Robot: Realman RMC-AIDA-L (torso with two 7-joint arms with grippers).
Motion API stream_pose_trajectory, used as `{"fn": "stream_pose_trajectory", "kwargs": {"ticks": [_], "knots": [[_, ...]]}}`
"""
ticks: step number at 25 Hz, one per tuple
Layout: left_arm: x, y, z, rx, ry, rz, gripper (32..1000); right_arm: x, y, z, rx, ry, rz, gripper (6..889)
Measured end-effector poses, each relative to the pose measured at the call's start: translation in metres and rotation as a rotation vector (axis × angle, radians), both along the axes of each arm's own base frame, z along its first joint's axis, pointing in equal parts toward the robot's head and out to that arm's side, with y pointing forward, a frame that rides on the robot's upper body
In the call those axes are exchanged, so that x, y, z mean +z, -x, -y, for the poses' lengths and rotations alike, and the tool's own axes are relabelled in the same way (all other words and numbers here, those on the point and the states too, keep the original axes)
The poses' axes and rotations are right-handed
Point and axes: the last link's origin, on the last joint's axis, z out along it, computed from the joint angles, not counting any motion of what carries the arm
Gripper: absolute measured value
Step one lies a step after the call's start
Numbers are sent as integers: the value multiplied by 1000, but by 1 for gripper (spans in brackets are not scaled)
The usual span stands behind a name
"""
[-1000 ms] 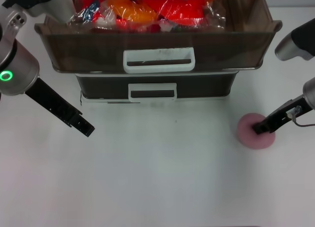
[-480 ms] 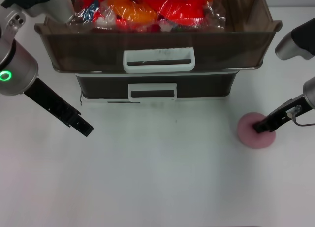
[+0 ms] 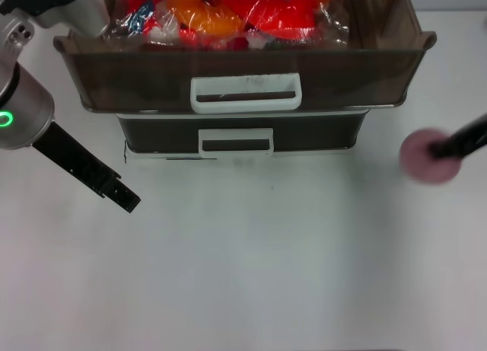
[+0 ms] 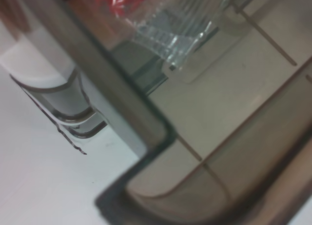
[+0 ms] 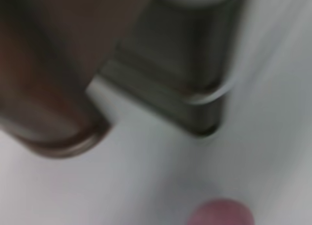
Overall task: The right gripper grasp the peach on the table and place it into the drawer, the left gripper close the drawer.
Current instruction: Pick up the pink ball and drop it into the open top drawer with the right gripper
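- The peach (image 3: 426, 155) is a soft pink ball with a dull skin. It is at the right side of the head picture, level with the lower drawers and well to the right of them.
- The right gripper (image 3: 441, 148) is thin and black. It comes in from the right edge and its tip is on the peach. It looks like it is pinching the peach, but the spot is blurry.
- The drawer (image 3: 243, 81) is wide, see-through brown plastic with a lip that flares out. It is pulled open at the top of the picture.
- Its handle (image 3: 245, 92) is a white loop shaped like a box.
- Shiny red and orange packets (image 3: 228, 17) lie inside the drawer.
- The left gripper (image 3: 122, 197) is long, black and pointy, at the left. I cannot tell if its fingers are spread or pressed together.
- The table (image 3: 243, 275) is flat, plain and white.
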Motion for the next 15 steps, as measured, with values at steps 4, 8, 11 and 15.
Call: {"fn": "stream_pose_trajectory", "kwargs": {"ticks": [4,8,11,15], "knots": [[0,1,0,0,1,0,816,67,16,-1,17,-204,-15,90],[0,2,1,-2,3,0,816,113,35,4,74,-305,-79,90],[0,1,1,-3,4,1,816,132,60,3,158,-325,-171,90],[0,1,0,-5,4,0,816,140,95,-1,276,-297,-296,90]]}}
